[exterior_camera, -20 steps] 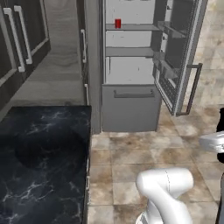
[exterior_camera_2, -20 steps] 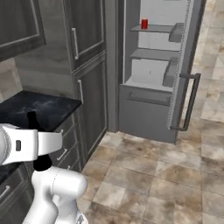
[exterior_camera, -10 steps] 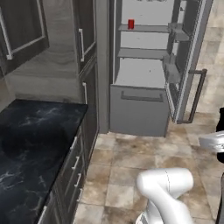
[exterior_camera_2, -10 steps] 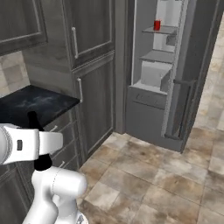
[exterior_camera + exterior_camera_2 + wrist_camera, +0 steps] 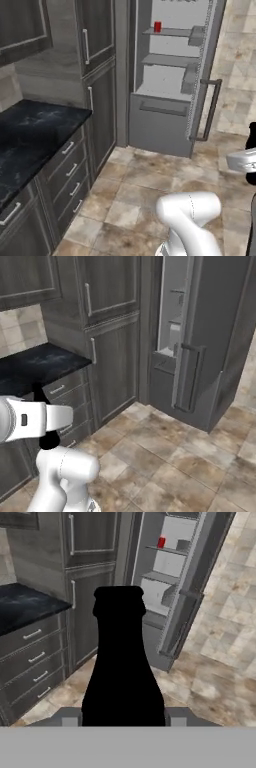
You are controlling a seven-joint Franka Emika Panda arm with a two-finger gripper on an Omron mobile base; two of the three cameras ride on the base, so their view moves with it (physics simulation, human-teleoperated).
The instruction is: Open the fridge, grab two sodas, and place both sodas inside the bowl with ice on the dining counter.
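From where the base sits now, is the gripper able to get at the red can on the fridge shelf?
Probably not. The gripper is shut on the dark bottle, and the red can sits far off across open floor, though the fridge door stands open.

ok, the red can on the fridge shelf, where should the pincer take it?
By its round side wall, mid-height, coming in level through the open front of the fridge. The red can stands upright on an upper shelf with its sides free, so a top-down reach looks awkward.

Kitchen — open fridge (image 5: 172,75); dark cabinets (image 5: 97,85); marbled counter (image 5: 30,130).
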